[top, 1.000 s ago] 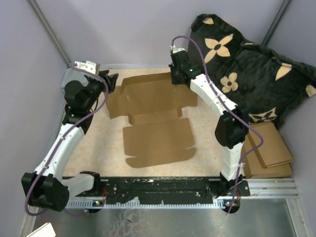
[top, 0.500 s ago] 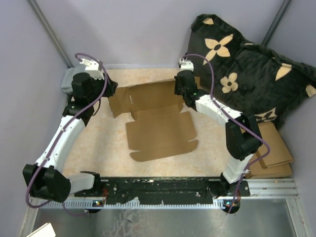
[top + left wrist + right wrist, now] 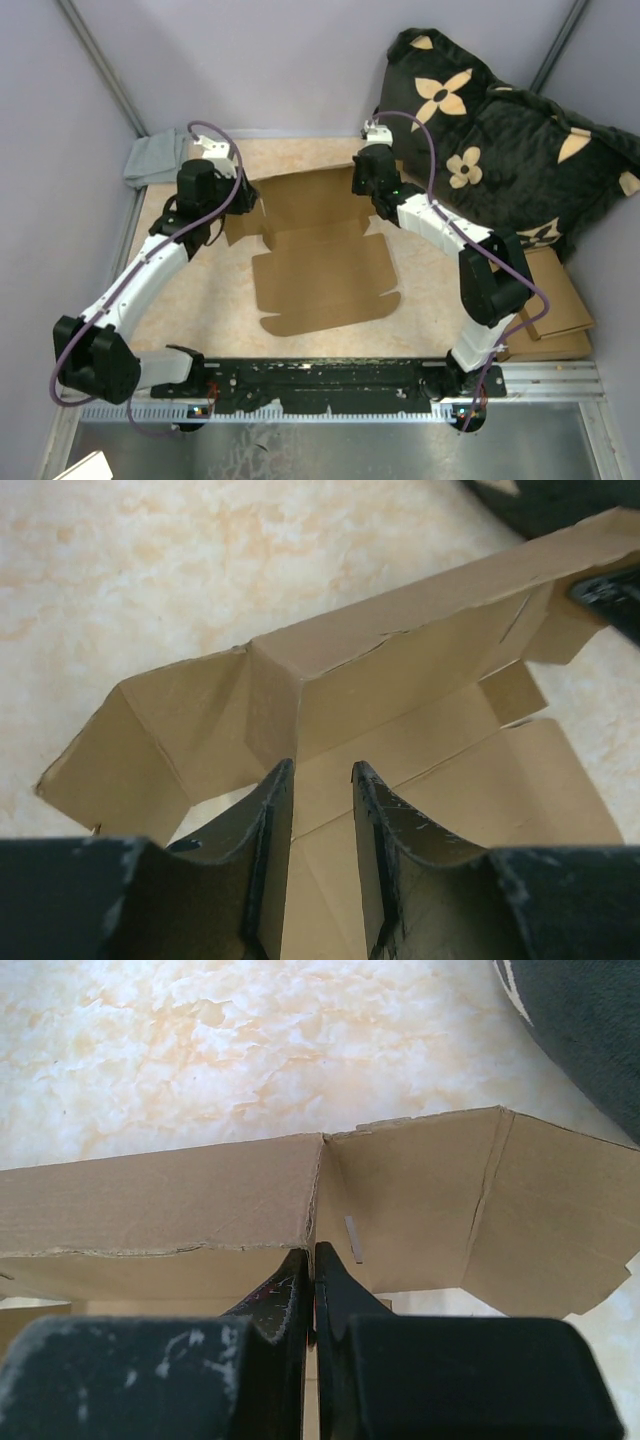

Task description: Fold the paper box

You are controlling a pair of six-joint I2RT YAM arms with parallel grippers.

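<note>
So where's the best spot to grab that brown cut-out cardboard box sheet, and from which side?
I'd take the raised far wall of the brown die-cut cardboard box sheet, near an end crease, coming from above. It stands up with a thin free top edge to pinch, while the near panels lie flat on the table.

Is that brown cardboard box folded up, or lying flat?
Partly folded: the paper box has its far panel standing upright with the end flaps bent, while the near panels lie flat.
</note>
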